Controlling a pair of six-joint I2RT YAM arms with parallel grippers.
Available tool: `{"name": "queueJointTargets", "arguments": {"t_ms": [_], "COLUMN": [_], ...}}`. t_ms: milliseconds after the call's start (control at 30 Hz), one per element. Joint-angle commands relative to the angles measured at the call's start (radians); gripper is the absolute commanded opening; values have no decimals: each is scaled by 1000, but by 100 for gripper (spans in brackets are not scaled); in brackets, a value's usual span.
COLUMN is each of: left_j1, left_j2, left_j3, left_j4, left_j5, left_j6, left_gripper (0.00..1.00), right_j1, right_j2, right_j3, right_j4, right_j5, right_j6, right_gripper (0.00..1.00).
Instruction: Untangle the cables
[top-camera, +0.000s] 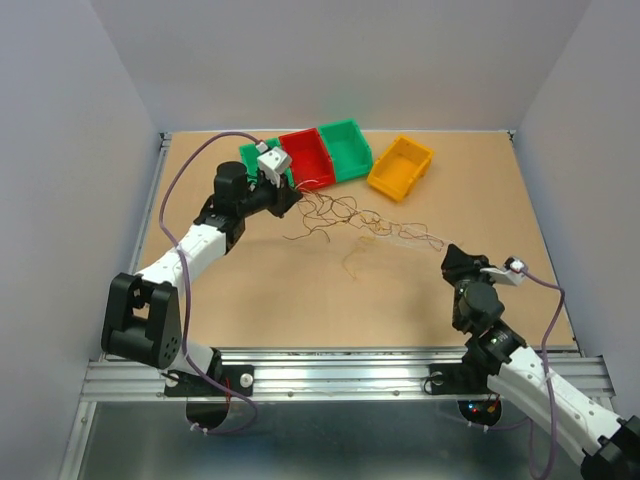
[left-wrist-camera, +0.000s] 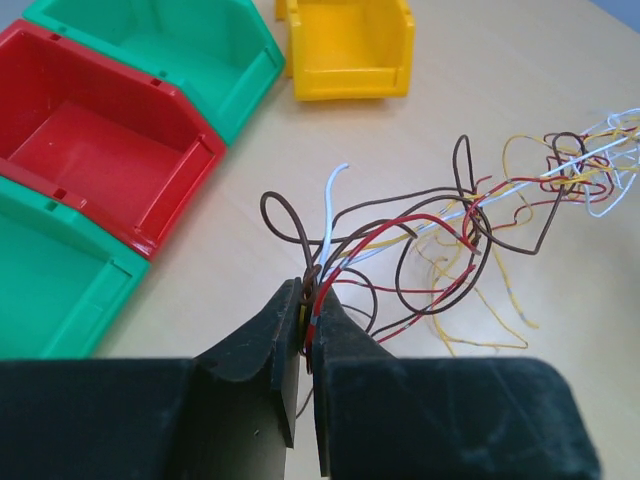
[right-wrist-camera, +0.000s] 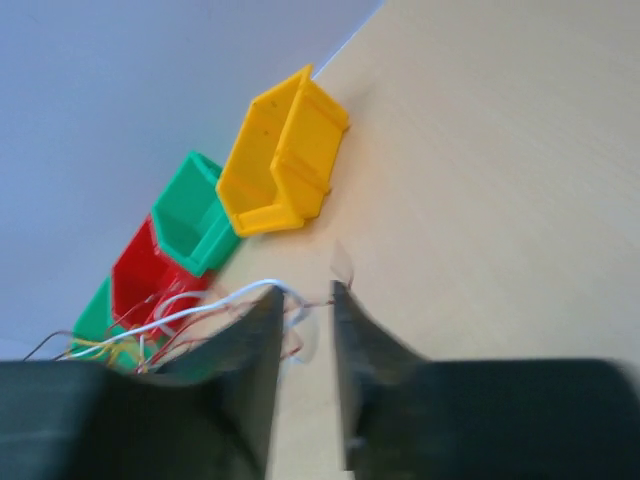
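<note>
The cables (top-camera: 365, 225) hang tangled between the two grippers, none separated; the left gripper (left-wrist-camera: 308, 300) clamps several strands, while the right gripper (right-wrist-camera: 305, 300) has narrow jaws, grip indeterminate.

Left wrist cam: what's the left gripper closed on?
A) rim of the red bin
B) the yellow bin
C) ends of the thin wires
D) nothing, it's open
C: the left gripper is pinched shut on the ends of the thin brown, red and white wires, which fan out from its tips.
</note>
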Motion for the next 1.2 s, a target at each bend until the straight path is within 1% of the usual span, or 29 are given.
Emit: {"name": "queueJointTargets", "arguments": {"t_ms": [0, 33, 67, 133, 167, 200, 233, 267, 333, 367, 433, 467, 500, 600, 633, 700, 733, 767, 800, 867, 900, 933, 967, 1000, 1033, 1067, 1100, 1133, 1167], "left_j1": [48, 39, 26, -7, -32, -78, -102, -121, -156, -164, -173, -176, -178, -196, -202, -216, -222, -225, -228, -231, -231, -231, -231, -231, -233, -233, -238, -241, -241], "left_j2": [-93, -90, -83, -74, -72, -73, -81, -86, -106, -112, -119, -119, -123, -118, -116, -115, -118, -122, -124, -120, -112, -91, -81, -72, -60, -55, -50, -38, -31], "left_j3": [-15, -20, -22, -16, -11, -9, -9, -12, -17, -17, -14, -11, -9, 1, 7, 11, 21, 26, 38, 125, 174, 284, 338, 387, 479, 522, 565, 651, 691], "left_j4": [109, 111, 109, 82, 65, 28, 14, 8, -6, -10, -24, -30, -41, -61, -69, -78, -81, -84, -93, -133, -165, -238, -265, -303, -317, -326, -332, -372, -384], "left_j5": [41, 95, 138, 206, 205, 196, 171, 166, 153, 148, 148, 148, 146, 140, 137, 134, 125, 120, 114, 102, 105, 114, 122, 131, 163, 180, 197, 220, 229], "left_j6": [26, 35, 42, 93, 116, 169, 190, 206, 222, 222, 220, 222, 223, 236, 239, 243, 243, 240, 225, 205, 194, 173, 153, 132, 87, 66, 50, 18, 6], "left_gripper": [0, 0, 0, 0, 0, 0, 0, 0, 0, 0, 0, 0, 0, 0, 0, 0, 0, 0, 0, 0, 0, 0, 0, 0, 0, 0, 0, 0, 0], "right_j1": [-17, -17, -15, -17, -17, -15, -15, -15, -17, -15, -15, -15, -15, -10, -6, 2, 6, 16, 32, 55, 66, 86, 95, 111, 118, 123, 125, 128, 129], "right_j2": [-32, -20, -12, 11, 40, 61, 84, 142, 211, 300, 395, 440, 539, 676, 756, 837, 903, 934, 962, 1052, 1086, 1117, 1147, 1214, 1245, 1308, 1330, 1354, 1368], "right_j3": [-14, -3, 1, -8, -21, -26, -31, -32, -2, 14, 69, 87, 104, 164, 179, 231, 265, 288, 310, 377, 397, 422, 446, 501, 530, 561, 593, 633, 644], "right_j4": [-71, -59, -39, 60, 170, 218, 272, 365, 426, 467, 507, 550, 568, 662, 688, 763, 797, 808, 809, 802, 796, 786, 777, 756, 742, 702, 684, 674, 674], "right_j5": [136, 85, 50, -77, -155, -299, -374, -513, -628, -721, -797, -865, -895, -976, -998, -1067, -1090, -1111, -1110, -1096, -1061, -1044, -1029, -995, -981, -958, -952, -950, -952], "right_j6": [-30, -58, -84, -188, -287, -318, -348, -393, -418, -441, -458, -475, -478, -495, -498, -510, -510, -510, -512, -515, -517, -518, -520, -517, -515, -503, -489, -483, -475], "right_gripper": [39, 67, 75, 85, 88, 89, 89, 92, 95, 95, 97, 98, 98, 98, 98, 98, 98, 98, 98, 98, 97, 97, 93, 90, 86, 60, 44, 30, 29]}}
